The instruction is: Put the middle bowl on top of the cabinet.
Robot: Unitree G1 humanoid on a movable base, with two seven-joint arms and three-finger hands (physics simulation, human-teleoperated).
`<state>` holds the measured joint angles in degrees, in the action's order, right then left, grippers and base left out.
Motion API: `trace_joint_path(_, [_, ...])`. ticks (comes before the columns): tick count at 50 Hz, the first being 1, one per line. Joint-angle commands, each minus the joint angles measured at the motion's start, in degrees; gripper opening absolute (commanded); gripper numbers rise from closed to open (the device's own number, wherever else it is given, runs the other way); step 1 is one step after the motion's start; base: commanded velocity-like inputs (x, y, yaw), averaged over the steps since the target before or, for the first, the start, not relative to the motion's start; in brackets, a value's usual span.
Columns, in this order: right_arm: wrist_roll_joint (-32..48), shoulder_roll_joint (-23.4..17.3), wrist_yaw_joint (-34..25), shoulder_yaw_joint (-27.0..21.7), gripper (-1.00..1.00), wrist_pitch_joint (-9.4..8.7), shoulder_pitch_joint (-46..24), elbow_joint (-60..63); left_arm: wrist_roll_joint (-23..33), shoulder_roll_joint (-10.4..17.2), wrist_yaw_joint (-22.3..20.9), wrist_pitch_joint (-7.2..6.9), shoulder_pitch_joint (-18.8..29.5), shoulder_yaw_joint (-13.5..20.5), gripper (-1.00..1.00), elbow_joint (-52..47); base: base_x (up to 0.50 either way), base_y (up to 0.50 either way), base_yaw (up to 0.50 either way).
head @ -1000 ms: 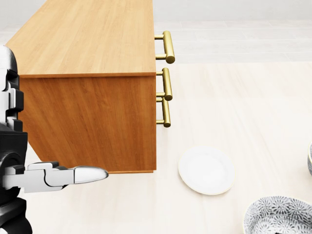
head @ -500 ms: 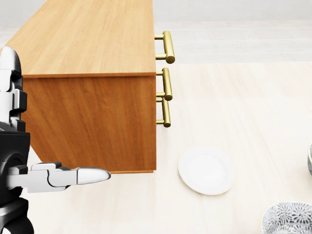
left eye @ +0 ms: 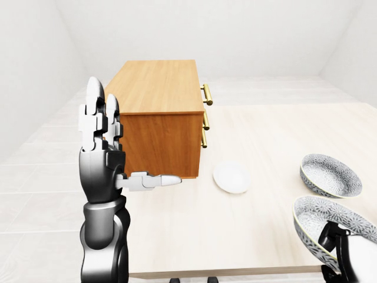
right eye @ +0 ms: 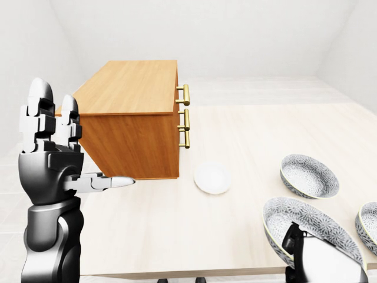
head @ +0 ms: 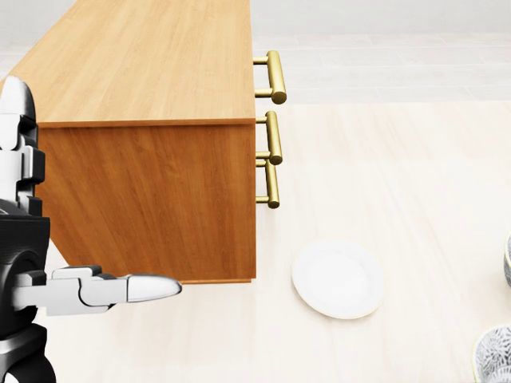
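The table point(left eye: 265, 236) carries the cabinet point(left eye: 159, 88) at its far left edge, long axis running away from the robot. The middle bowl point(right eye: 312, 227), empty and tilted, hangs over the near right corner, its rim gripped by the right hand point(right eye: 296, 243); the cabinet top lies leftward and higher. The left hand point(left eye: 105, 160), nearer the cabinet, is splayed and holds nothing.

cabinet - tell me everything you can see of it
The cabinet is a box of orange-brown grained wood, upright on the pale table. Three brass bar handles stick out of the face turned to the head view's right; that face itself is hidden. Nothing shows on its flat top. A white plate lies near its lower right corner, apart. The open left hand overlaps its left edge in the left-eye view; contact cannot be told.
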<state>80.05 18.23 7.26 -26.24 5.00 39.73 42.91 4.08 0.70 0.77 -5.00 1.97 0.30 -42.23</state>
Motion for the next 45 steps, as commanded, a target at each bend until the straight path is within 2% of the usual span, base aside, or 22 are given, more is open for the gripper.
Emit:
trace_joint_path(1, [-2.96,1.77,-3.91,-2.90,-1.00,0.00,-1.89,6.79,-0.02,-0.06,-0.12,0.00,0.06,0.16,1.00,0.09,0.00,0.00,0.00])
trace_joint_path(2, [-0.14,1.77,-3.43,-2.85,-1.00,0.00,-2.33,7.30,0.00,-0.08,-0.11,0.00,0.12,0.02,1.00,0.00,0.00,0.00,0.00])
trace_joint_path(12, [-0.29,1.77,-11.07,-1.87,-1.00,0.00,-6.91,12.36,0.00,0.08,-0.60,0.00,0.06,-0.36,1.00,0.71,0.00,0.00,0.00])
trace_joint_path(19, [0.48,1.77,-17.32,1.27,-1.00,0.00,-10.38,16.00,0.20,0.03,-0.91,0.00,-0.14,-0.93,1.00,-0.24,0.00,0.00,0.00])
trace_joint_path(21, [1.91,1.77,-17.58,2.25,-1.00,0.00,-11.10,16.09,0.15,0.03,-1.01,0.00,-0.20,-0.82,1.00,-0.04,0.00,0.00,0.00])
trace_joint_path(24, [3.35,1.53,-21.84,4.46,-1.00,0.00,-14.99,16.97,0.29,0.11,-1.13,0.00,-0.17,-0.93,1.00,0.70,0.00,0.00,0.00])
trace_joint_path(32, [7.72,-6.07,-32.42,11.10,-1.00,0.00,-25.85,16.64,0.50,0.03,-1.23,0.00,-0.05,-0.94,1.00,0.53,0.00,0.00,0.00])
trace_joint_path(35, [9.00,-9.20,-33.91,12.73,-1.00,0.00,-28.20,15.33,0.42,0.01,-1.31,0.00,-0.08,-0.66,1.00,0.70,0.00,0.00,0.00])
trace_joint_path(41, [9.78,-13.73,-35.90,14.34,-1.00,-5.23,-31.36,13.53,0.49,-0.03,-1.37,0.00,-0.11,-0.76,1.00,1.15,0.00,0.00,0.00])
trace_joint_path(42, [9.27,-15.01,-37.86,13.68,-1.00,-6.56,-33.62,13.24,0.58,-0.07,-1.31,0.00,-0.23,-0.92,1.00,0.72,0.00,0.00,0.00])
trace_joint_path(45, [9.81,-17.66,-40.75,13.40,-1.00,-8.62,-37.11,12.79,0.67,-0.06,-1.32,0.00,-0.27,-0.99,1.00,1.01,0.00,0.00,0.00])
